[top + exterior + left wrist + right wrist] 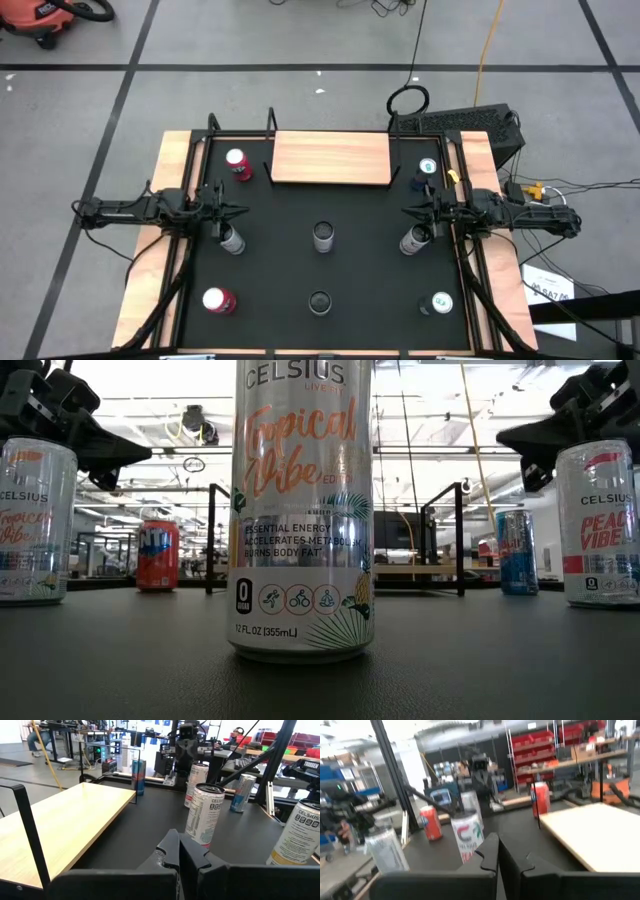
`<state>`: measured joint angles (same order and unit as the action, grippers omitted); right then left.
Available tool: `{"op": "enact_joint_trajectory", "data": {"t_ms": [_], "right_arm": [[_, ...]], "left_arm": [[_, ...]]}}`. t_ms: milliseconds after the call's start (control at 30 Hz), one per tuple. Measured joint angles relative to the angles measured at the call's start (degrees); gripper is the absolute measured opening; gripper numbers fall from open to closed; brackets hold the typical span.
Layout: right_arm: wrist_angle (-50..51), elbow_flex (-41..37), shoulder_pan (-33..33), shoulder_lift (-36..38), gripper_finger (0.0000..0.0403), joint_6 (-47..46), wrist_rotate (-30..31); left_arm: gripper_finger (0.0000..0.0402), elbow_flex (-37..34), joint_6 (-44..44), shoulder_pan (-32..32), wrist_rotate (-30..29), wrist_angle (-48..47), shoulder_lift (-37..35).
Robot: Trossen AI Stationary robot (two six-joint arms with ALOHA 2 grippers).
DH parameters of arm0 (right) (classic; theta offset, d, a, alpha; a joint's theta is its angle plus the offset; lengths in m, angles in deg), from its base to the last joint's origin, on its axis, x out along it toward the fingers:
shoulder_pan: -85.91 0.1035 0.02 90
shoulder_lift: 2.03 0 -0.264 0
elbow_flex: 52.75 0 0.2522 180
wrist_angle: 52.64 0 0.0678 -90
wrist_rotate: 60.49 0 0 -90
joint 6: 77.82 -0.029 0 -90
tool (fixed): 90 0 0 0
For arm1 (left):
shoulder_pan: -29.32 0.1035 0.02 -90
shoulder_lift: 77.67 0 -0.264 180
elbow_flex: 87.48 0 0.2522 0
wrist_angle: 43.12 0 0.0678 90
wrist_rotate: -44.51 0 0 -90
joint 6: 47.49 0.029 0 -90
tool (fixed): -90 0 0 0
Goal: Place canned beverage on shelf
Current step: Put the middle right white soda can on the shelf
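Note:
The shelf [330,158], a light-wood board with thin black uprights, stands at the table's far middle. A silver Celsius can [323,237] stands upright on its base at the table's centre. My left gripper [228,210] is shut and empty above the table's left side, just beyond a silver can [232,240]; its fingers show together in the left wrist view [177,851]. My right gripper [412,210] is shut and empty at the right side, just beyond another silver can [413,240]; it shows in the right wrist view [497,852].
Other upright cans: a red one [237,165] left of the shelf, a blue one [419,183] right of it, and a red [218,300], a dark [319,302] and a green-topped one [437,303] near the front edge.

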<state>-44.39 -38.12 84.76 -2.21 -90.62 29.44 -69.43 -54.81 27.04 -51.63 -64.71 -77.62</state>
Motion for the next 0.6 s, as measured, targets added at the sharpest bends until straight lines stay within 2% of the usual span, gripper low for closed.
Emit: {"op": "enact_joint_trajectory", "data": {"t_ms": [133,233,333,467,533,600], "right_arm": [[-8.45,0.02,0.00,0.00,0.0000,0.10,0.45],[-15.87,0.02,0.01,0.00,0.0000,0.29,6.43],[-21.52,0.65,0.00,0.04,0.0000,-3.68,14.42],[-20.02,2.60,0.00,-0.02,0.0000,-14.51,23.88],[-18.61,4.06,0.00,-0.02,0.0000,-18.16,26.12],[-16.23,5.28,0.00,-0.10,0.0000,-20.36,27.07]], "left_arm": [[0.0000,-0.02,-2.65,0.00,-2.29,5.78,-0.01],[0.0000,-0.02,-4.61,0.00,-6.69,11.97,0.00],[0.0000,-0.02,-9.28,0.00,-12.55,16.52,0.00],[0.0000,-0.02,-19.78,0.00,-20.08,18.03,0.00],[0.0000,-0.02,-25.12,0.00,-22.99,18.01,0.00],[0.0000,-0.02,-27.55,0.00,-23.52,18.12,0.00]]}}
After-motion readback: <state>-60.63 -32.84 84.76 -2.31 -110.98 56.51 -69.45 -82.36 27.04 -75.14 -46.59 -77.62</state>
